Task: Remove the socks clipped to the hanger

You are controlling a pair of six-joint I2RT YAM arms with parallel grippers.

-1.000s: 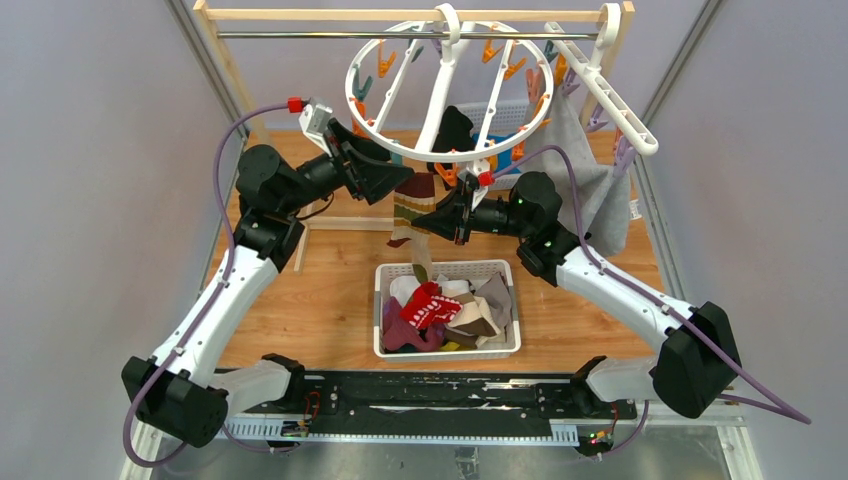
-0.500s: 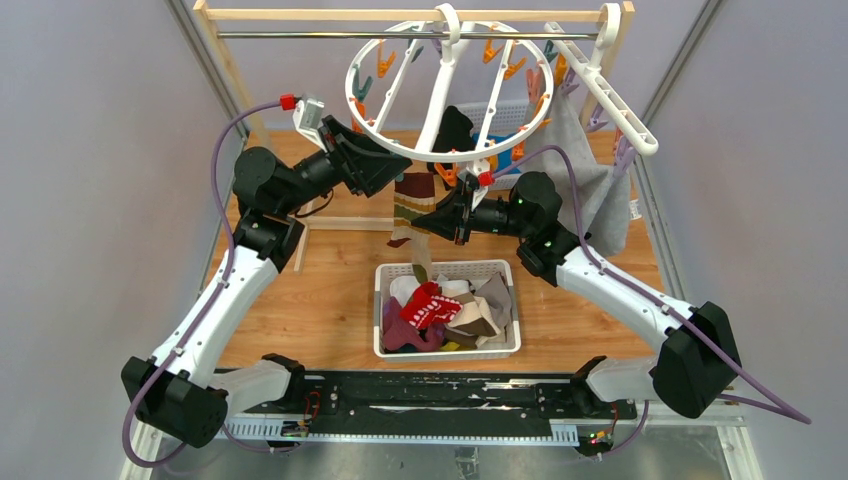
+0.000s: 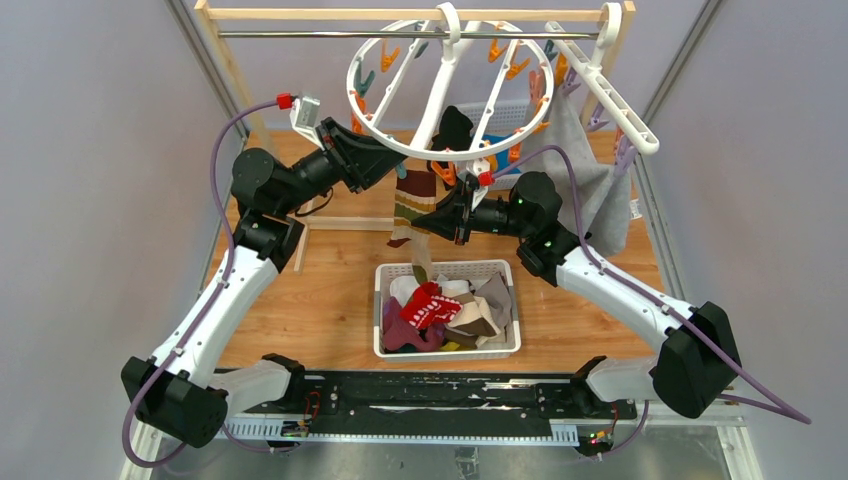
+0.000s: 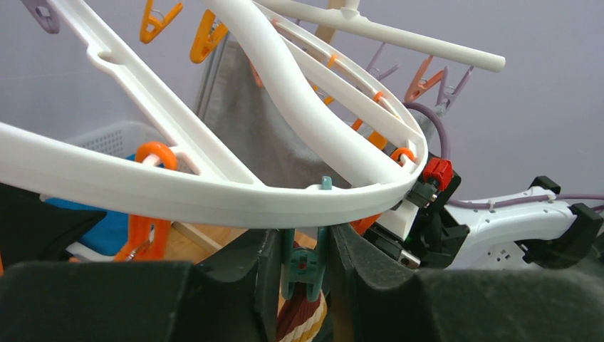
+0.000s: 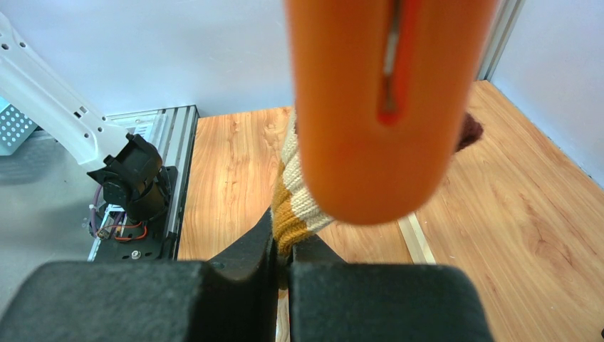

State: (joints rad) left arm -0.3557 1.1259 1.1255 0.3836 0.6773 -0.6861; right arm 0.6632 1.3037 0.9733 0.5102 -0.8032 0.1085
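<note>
The round white hanger [image 3: 450, 155] hangs from the rail by its hook, with orange, teal and purple clips. A brown-cream striped sock [image 3: 410, 208] hangs from a teal clip [image 4: 305, 262] on its near rim. My left gripper [image 3: 398, 170] sits just under the ring, its fingers [image 4: 263, 274] pressed on both sides of that teal clip. My right gripper [image 3: 428, 224] is shut on the striped sock [image 5: 299, 206] lower down, with an orange clip [image 5: 384, 107] close before the lens. A black sock [image 3: 455, 128] hangs clipped inside the ring.
A white basket [image 3: 447, 268] on the wooden table below holds several loose socks. A large grey cloth [image 3: 590, 190] hangs from the straight white clip rack [image 3: 600, 85] at right. The wooden frame and metal rail [image 3: 330, 34] cross the top.
My left gripper has been closing under the ring, around the teal clip. My right gripper has kept its hold on the striped sock without moving.
</note>
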